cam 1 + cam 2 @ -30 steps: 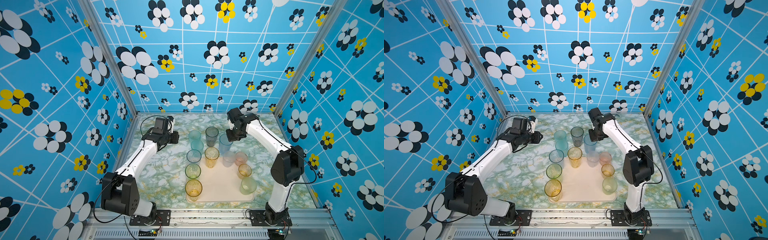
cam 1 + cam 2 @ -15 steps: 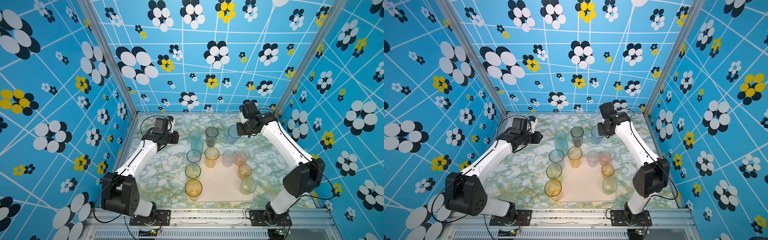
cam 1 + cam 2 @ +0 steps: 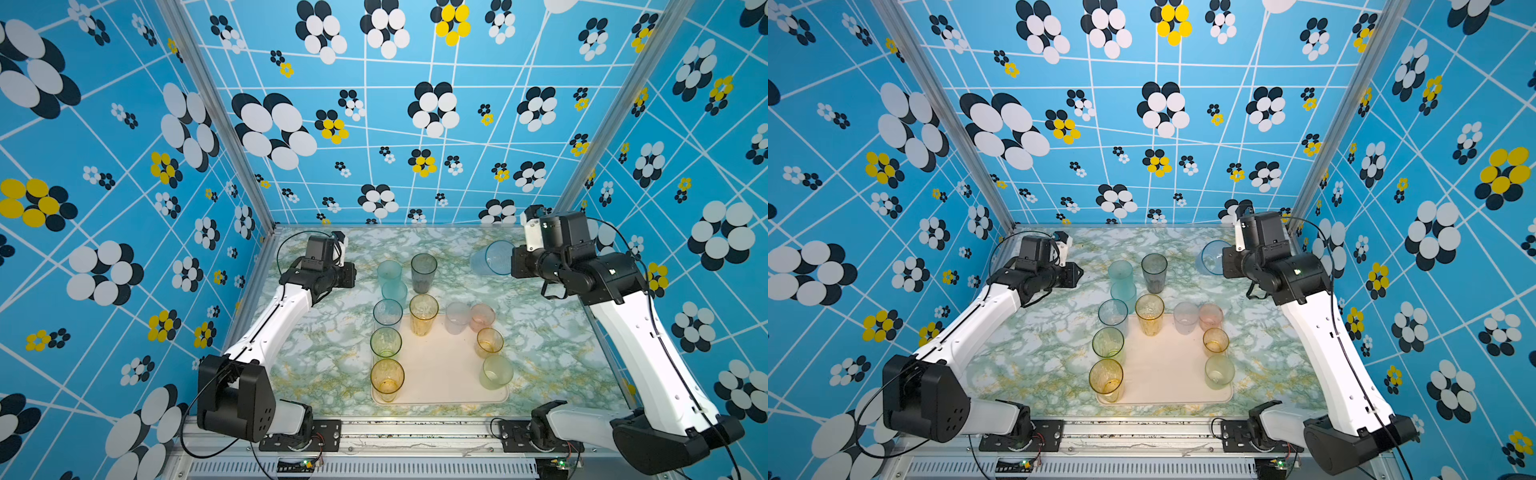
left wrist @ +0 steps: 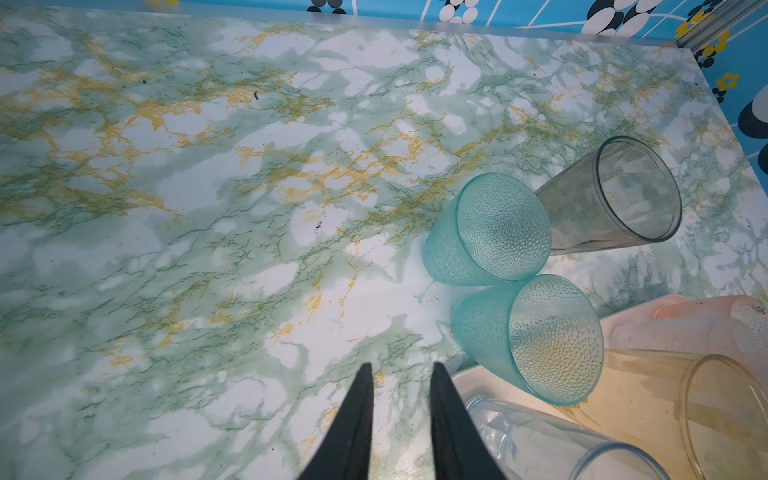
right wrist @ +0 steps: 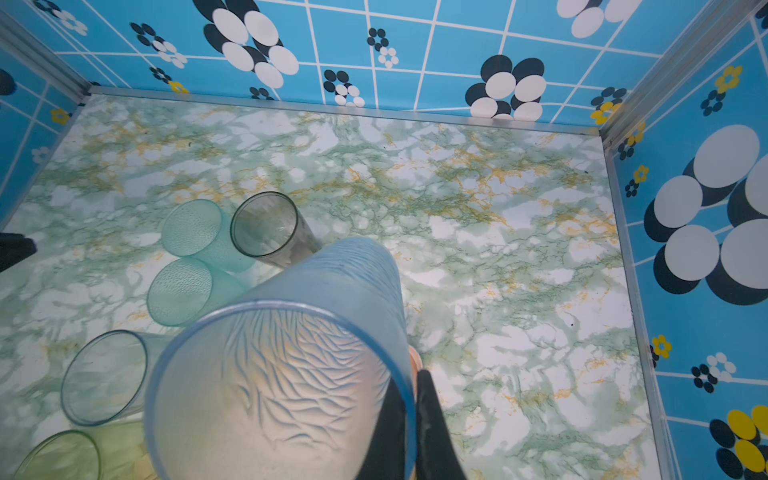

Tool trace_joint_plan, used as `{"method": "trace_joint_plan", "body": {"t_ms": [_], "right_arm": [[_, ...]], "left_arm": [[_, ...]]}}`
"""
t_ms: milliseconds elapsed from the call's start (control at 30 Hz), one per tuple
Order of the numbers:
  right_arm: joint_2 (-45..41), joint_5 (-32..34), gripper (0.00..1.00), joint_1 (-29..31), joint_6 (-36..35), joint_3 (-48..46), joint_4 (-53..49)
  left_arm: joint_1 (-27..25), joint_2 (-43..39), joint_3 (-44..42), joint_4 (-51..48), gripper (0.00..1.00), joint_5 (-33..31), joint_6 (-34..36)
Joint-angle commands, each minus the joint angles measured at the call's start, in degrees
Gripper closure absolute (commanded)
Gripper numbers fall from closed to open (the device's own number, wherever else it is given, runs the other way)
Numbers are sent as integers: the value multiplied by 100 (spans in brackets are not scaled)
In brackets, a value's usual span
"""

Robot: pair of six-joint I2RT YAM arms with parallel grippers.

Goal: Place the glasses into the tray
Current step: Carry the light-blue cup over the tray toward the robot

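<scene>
**Past the cream tray point(image 3: 440, 374), a blue tumbler point(image 3: 490, 257) hung tilted in mid-air**
Tinted tumblers lined the tray's edges; two teal tumblers point(image 3: 389, 272) and a grey tumbler point(image 3: 423, 272) stood just beyond its far edge. The right gripper point(image 5: 411, 390) pinched the blue tumbler's rim; the left gripper point(image 4: 401, 368), left of the tray, stood slightly parted, empty.

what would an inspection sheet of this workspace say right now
surface: green-and-gold marbled tabletop
job's things: cream-white rectangular tray holds upright translucent tinted tumblers; two translucent teal tumblers and a grey tumbler stand beyond it
clutter: nothing seen
grippers: right gripper shut on the rim of a tilted blue tumbler, above the tabletop; left gripper open, empty
cables: black cables loop off both arms, clear of the tumblers
surroundings: blue flower-patterned walls
</scene>
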Motion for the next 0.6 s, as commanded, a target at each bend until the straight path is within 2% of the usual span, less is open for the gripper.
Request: {"method": "trace_joint_plan", "body": {"t_ms": [0,100,200,367,567], "right_arm": [[-104,-601,100,50,-240,29,-617],[-245,-902,100,260,-412,-57,-1008],[-323,-831,100,779,-383,-109,-1341],[-346,-624,100,1750,-41,-232,-1587],[-4,-480,100,2526,426,-806,-1315]], "left_arm": [[47,-179,34,-198,74,-28,40],[47,-261,75,-247,73,-30,44],[44,-308,122,-282,73,-54,31],[44,-308,189,-302,73,-63,1],[30,-290,242,-320,73,-89,-6]]}}
